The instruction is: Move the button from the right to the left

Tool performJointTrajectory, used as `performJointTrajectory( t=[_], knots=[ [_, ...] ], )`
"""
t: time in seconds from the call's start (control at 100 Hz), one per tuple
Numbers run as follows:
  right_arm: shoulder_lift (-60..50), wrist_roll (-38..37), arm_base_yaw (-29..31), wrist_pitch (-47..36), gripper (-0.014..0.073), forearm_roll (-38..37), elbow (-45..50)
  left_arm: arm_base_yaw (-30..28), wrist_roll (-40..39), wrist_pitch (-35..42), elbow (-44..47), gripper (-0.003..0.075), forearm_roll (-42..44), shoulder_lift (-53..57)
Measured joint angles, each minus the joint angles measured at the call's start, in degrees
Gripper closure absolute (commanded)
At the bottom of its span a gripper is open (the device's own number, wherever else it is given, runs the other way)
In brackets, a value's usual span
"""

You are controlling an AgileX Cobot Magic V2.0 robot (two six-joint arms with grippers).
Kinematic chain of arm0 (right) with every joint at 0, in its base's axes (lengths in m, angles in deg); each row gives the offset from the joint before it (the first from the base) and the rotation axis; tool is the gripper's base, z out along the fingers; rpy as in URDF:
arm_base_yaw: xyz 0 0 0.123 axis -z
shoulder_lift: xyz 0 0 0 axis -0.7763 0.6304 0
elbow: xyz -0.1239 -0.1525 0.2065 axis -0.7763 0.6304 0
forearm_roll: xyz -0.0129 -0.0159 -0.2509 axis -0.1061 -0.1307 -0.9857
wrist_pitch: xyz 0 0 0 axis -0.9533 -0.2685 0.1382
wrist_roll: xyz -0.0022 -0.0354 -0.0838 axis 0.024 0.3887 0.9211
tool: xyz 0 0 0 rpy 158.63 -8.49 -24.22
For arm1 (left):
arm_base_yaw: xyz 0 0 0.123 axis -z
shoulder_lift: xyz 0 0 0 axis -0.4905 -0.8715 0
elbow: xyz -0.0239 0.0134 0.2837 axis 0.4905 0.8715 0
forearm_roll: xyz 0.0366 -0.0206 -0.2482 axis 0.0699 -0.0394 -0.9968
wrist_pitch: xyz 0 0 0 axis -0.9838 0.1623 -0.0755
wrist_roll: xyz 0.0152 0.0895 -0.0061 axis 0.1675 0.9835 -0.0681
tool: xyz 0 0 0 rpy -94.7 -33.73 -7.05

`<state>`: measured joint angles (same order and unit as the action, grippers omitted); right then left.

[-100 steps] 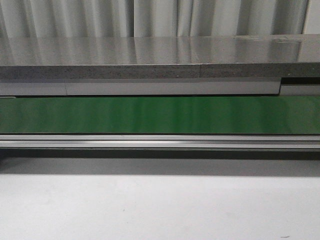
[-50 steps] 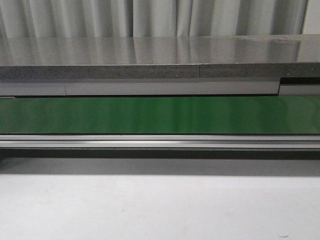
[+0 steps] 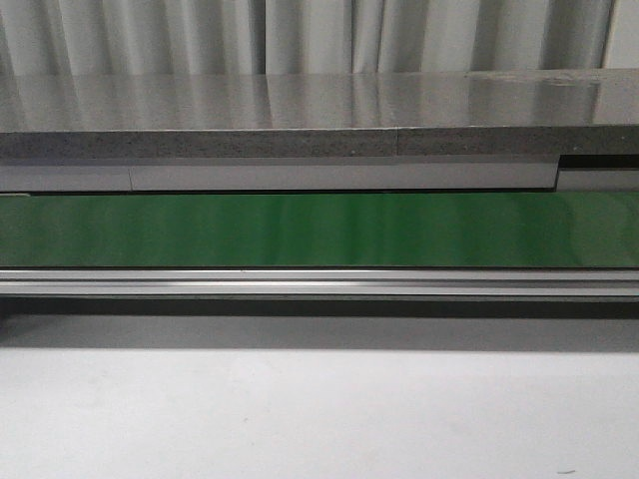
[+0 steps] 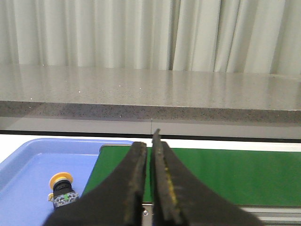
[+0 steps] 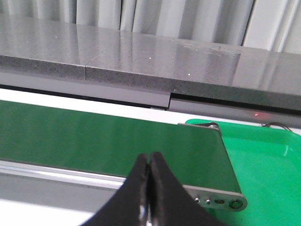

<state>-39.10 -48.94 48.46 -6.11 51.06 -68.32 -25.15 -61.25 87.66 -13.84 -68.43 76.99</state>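
Front view: only the green belt (image 3: pixel 319 230), no jaws or button. Left wrist view: the left jaws (image 4: pixel 149 188) are nearly closed and empty; the button (image 4: pixel 61 188) lies beside them in the blue tray (image 4: pixel 28 160). Right wrist view: the right jaws (image 5: pixel 148 188) are closed and empty above the belt, a green tray (image 5: pixel 263 165) off to one side; with the button already left, both arms had best stay clear.

My left gripper (image 4: pixel 150 188) is covering the near corner of the blue tray (image 4: pixel 28 160), which is running off the picture's edge. The button (image 4: pixel 61 188) is showing too small for its green-grey detail to read. My right gripper (image 5: pixel 148 188) is blocking the conveyor belt's (image 5: pixel 117 141) front rail, and the green bin (image 5: pixel 263 160) is getting cut off at the frame edge.
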Motion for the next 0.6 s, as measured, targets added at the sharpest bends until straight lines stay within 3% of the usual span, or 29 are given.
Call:
performJointTrajectory(
  t=[0.6],
  knots=[
    [0.0, -0.1, 0.0, -4.8, 0.0662, 0.5, 3.9, 0.0, 0.0, 0.0, 0.0, 0.0715, 0.0, 0.0]
  ],
)
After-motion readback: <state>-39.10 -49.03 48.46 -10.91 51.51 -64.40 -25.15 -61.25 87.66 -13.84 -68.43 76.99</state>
